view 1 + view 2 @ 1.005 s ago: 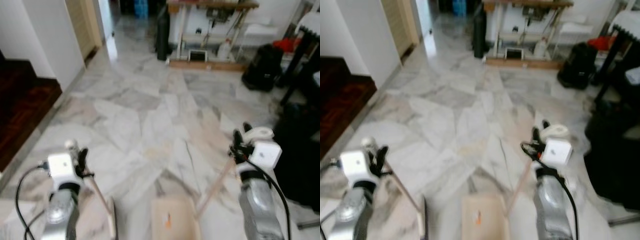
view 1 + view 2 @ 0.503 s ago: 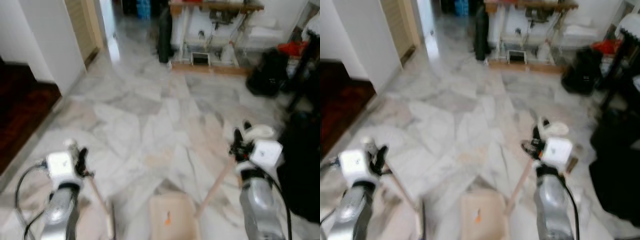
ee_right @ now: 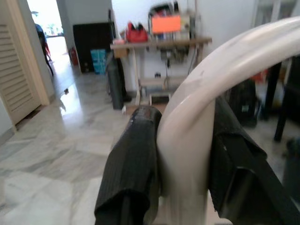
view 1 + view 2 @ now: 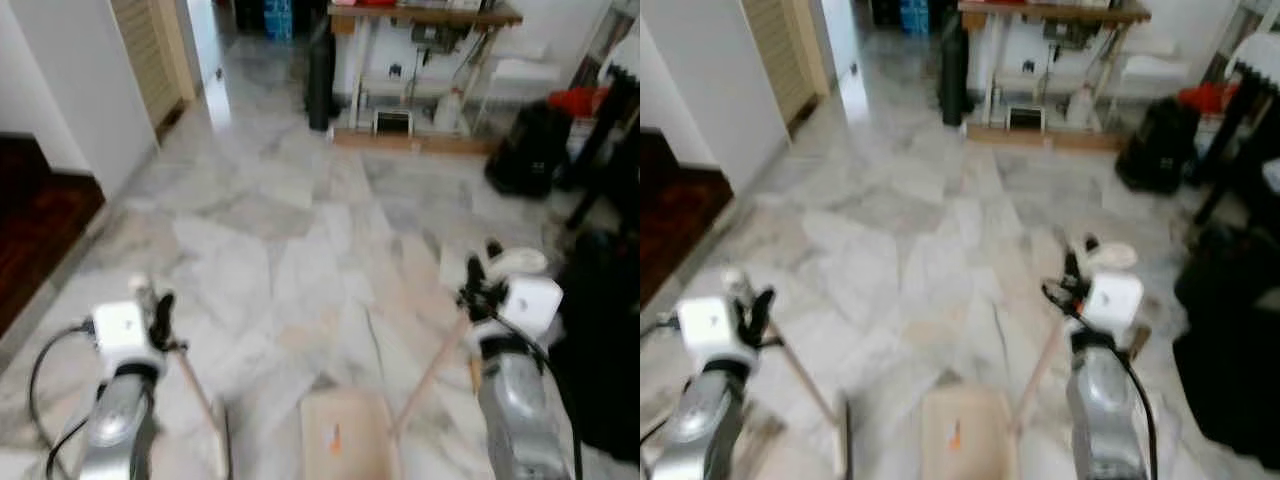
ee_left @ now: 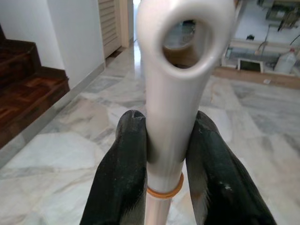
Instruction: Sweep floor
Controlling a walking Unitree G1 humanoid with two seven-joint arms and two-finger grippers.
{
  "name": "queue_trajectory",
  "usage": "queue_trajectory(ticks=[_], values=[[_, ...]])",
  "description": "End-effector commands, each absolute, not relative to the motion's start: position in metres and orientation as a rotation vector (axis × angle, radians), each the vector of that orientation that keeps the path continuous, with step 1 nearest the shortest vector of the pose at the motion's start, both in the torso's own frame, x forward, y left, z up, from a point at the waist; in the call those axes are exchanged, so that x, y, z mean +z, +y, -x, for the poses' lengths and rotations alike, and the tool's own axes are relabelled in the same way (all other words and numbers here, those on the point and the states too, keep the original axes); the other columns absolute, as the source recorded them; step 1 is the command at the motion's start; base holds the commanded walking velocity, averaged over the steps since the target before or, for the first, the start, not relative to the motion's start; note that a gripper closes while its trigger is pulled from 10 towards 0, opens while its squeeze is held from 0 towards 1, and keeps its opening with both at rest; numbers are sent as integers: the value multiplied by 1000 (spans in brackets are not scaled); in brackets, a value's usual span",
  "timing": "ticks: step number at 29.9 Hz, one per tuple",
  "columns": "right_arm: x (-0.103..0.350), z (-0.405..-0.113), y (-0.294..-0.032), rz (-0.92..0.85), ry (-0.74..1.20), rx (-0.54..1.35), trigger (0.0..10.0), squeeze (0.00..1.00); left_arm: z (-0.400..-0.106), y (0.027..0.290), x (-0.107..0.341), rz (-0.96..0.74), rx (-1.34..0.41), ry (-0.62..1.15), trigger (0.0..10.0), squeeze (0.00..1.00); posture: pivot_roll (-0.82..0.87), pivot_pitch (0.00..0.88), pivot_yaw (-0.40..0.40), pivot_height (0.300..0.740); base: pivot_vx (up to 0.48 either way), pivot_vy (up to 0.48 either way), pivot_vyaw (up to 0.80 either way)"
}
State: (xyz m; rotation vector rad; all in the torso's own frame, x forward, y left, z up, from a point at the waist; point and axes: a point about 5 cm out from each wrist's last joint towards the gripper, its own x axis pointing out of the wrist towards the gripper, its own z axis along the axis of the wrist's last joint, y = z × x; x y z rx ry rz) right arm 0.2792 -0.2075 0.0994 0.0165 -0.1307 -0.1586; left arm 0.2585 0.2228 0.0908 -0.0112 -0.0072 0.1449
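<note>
Dustpan [image 4: 345, 448] handle in right hand [image 3: 180, 154], broom handle [image 5: 176, 89] in left hand [image 5: 166, 159].

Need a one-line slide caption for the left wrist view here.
Left gripper clamped on a cream broom handle with a hanging hole, above the marble floor.

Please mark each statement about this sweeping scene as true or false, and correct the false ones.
1. The left gripper is shut on the broom handle. True.
2. The right gripper is open and holds nothing. False: it is shut on the dustpan handle.
3. The dustpan lies on the floor between the two arms. True.
4. The floor is covered with dark carpet. False: it is pale marble.
5. A dark wooden step lies on the robot's right. False: it is on its left.
</note>
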Motion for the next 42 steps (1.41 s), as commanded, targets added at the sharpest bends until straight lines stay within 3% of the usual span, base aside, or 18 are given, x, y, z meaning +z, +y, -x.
queue_trajectory(ticks=[1,42], values=[[112,-284,-201,-24,-185,-141,10000,0,-260,226,101,1,149,-50,10000,0,5,0,-28,740,315,0,0],[113,-286,-196,-26,-202,-139,10000,0,-259,219,100,8,117,-41,10000,0,8,0,-17,740,306,0,0]])
